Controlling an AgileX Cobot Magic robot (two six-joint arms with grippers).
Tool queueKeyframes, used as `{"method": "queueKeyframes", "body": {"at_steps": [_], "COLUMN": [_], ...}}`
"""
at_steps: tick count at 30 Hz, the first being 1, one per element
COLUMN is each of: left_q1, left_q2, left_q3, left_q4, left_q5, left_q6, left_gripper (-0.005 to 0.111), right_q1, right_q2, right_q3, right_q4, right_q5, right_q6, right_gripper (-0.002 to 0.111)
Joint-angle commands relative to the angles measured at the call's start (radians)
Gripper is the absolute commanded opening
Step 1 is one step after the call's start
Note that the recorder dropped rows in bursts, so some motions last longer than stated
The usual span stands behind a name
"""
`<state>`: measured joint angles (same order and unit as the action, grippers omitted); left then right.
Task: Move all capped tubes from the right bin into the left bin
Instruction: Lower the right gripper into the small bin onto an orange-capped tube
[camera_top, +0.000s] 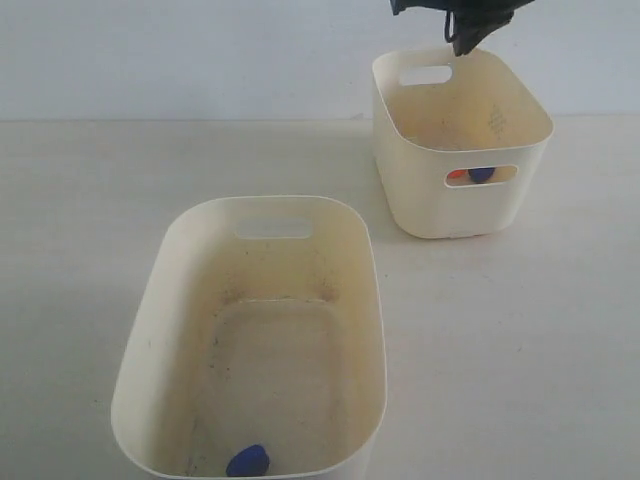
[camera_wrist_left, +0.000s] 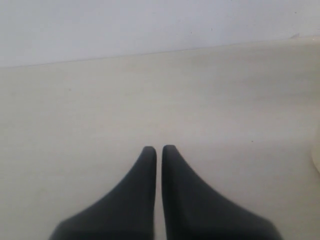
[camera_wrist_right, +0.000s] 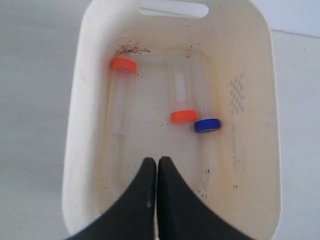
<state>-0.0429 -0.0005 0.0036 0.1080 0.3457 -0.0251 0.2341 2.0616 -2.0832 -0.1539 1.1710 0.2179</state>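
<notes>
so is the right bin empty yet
Not empty. The right wrist view shows three tubes lying in the right bin: one orange-capped tube, a second orange-capped tube and a blue-capped tube.

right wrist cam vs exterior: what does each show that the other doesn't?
Right wrist only: inside the right bin, three capped tubes on its floor: orange cap, orange cap, blue cap. The right pincer tips read as shut.
Exterior only: the left bin, with a lone blue cap at its near end.
Both: the right bin with the right pincer above it. The exterior glimpses only an orange and a blue cap through the handle slot.
</notes>
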Motion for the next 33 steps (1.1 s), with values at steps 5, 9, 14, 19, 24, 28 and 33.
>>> {"method": "queueKeyframes", "body": {"at_steps": [5, 9, 14, 19, 24, 28, 33], "left_q1": [-0.001, -0.001, -0.001, -0.001, -0.001, -0.001, -0.001], "left_q2": [0.000, 0.000, 0.000, 0.000, 0.000, 0.000, 0.000], "left_q3": [-0.004, -0.004, -0.004, -0.004, -0.004, -0.004, -0.004], "left_q4": [-0.011, -0.011, -0.011, -0.011, -0.011, -0.011, -0.011], "left_q5": [-0.006, -0.006, -0.006, -0.006, -0.006, -0.006, -0.006], "left_q6": [-0.010, -0.010, -0.010, -0.010, -0.010, -0.010, -0.010], "left_gripper": [0.004, 0.004, 0.004, 0.004, 0.004, 0.004, 0.004], "right_q1": [-0.074, -0.085, -0.085, -0.085, -0.085, -0.085, -0.107], "right_q2": [0.250, 0.300, 0.337, 0.355, 0.374, 0.395, 0.407], "right_q3": [-0.268, -0.268, -0.266, -0.266, -0.266, -0.266, -0.266], "right_q4": [0.112, 0.113, 0.124, 0.124, 0.124, 0.124, 0.127], "right_q5": [0.050, 0.050, 0.050, 0.050, 0.050, 0.050, 0.050], "right_q6": [-0.075, -0.075, -0.075, -0.075, -0.076, -0.078, -0.078], "right_gripper": [0.000, 0.000, 0.000, 0.000, 0.000, 0.000, 0.000]}}
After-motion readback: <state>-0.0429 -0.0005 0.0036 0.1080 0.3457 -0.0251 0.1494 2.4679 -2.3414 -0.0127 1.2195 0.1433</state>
